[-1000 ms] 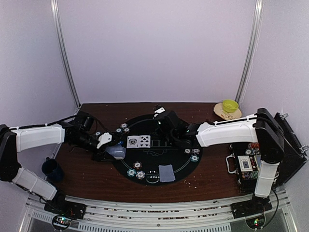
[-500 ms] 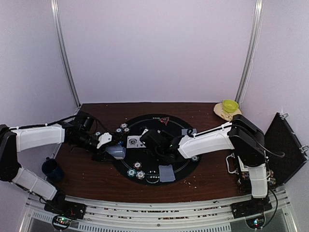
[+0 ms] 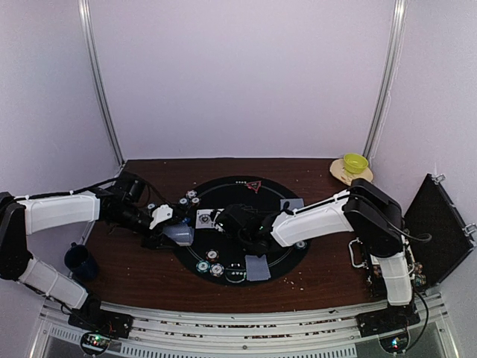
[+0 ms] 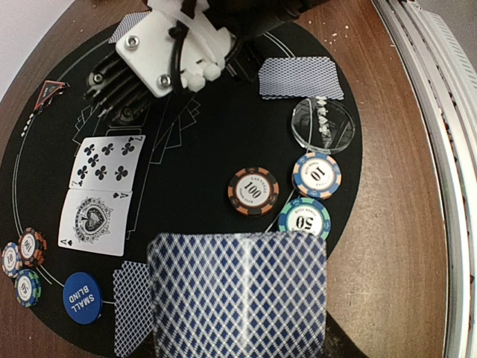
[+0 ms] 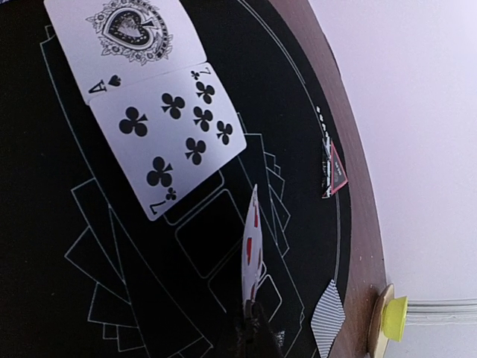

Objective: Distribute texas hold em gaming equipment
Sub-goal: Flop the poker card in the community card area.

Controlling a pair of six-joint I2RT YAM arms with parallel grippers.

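From above we see the round black mat [image 3: 298, 250] on the brown table [image 3: 141, 272], with a mug [image 3: 78, 261] off its left side, a yellow-green bowl [image 3: 355, 162] at the far right corner and a black case [image 3: 440, 224] on the right. The right arm lies across the mat and hides most of the face-up cards. Its right gripper [image 3: 223, 218] sits near the centre, close to the left gripper [image 3: 173, 230], which pinches a deck [image 3: 180, 236] at the mat's left edge. Through the left wrist camera the deck [image 4: 238, 294] fills the lower frame, backs up, covering the fingers. Beyond it lie three chips [image 4: 253, 190], a blue button [image 4: 80, 297], and the ace of spades [image 4: 95, 221] and seven of clubs [image 4: 106, 162] side by side along their long edges. In the right wrist view the jaws press together on a single card [image 5: 252, 250], seen edge-on, its long axis running straight out from the fingers toward the seven. A triangle marker [image 5: 334, 173] lies near the mat's rim.
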